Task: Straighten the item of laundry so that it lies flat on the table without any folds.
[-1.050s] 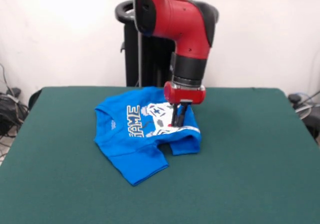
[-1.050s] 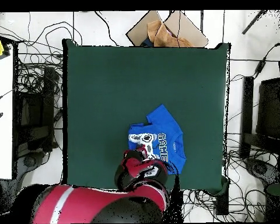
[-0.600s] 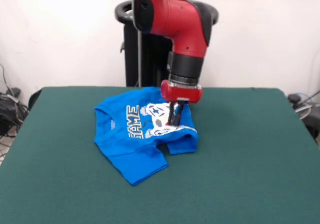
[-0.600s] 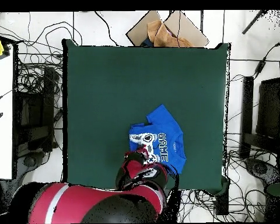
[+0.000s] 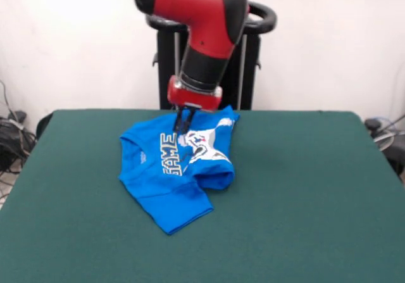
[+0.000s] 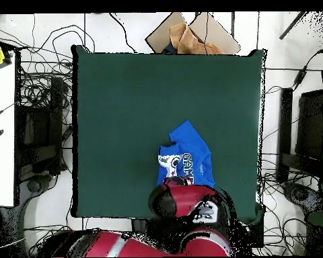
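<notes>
Shirt: the blue T-shirt lies crumpled on the far half of the table, left of centre in the front view; in the overhead view it sits near the table's bottom edge, right of the middle.
Writing: white letters reading "GAME" run sideways along the chest; beside them is part of a white pixel controller print, broken up by folds. No other words are readable.
Folds: the right part is drawn up into a raised ridge toward the far edge, with a rolled lump of cloth below it; one sleeve spreads flat toward the near left.
Gripper: the gripper points down into the raised cloth, its dark fingers close together and pinching the fabric by the print.
Arm: the red arm leans in from above left of the pedestal; overhead it covers the shirt's lower end and the gripper itself.
Surroundings: cables on the floor at both sides; a cardboard box beyond the table's top edge, seen overhead only.
Front view only: the lifted fold and the grip.
</notes>
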Robot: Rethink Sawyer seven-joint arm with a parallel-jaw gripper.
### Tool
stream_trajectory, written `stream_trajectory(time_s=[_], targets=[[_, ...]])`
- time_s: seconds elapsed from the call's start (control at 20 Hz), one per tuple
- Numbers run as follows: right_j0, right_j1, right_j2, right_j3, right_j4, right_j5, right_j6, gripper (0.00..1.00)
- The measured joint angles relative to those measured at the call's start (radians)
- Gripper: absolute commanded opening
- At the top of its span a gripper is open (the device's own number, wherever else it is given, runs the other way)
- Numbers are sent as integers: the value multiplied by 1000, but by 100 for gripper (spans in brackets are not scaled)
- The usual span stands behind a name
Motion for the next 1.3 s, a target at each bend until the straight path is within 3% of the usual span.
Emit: stream_trajectory(time_s=[0.15, 0.35, 0.7, 0.9, 1.15, 1.3], targets=[[-87, -50, 69, 3, -12, 60, 0, 0], [-143, -68, 126, 3, -27, 61, 0, 0], [-147, -32, 156, 3, -73, -10, 0, 0], [-135, 16, 153, 1, -89, -85, 0, 0], [-29, 125, 78, -23, -88, -236, 0, 0], [35, 146, 15, -24, -78, -300, 0, 0]])
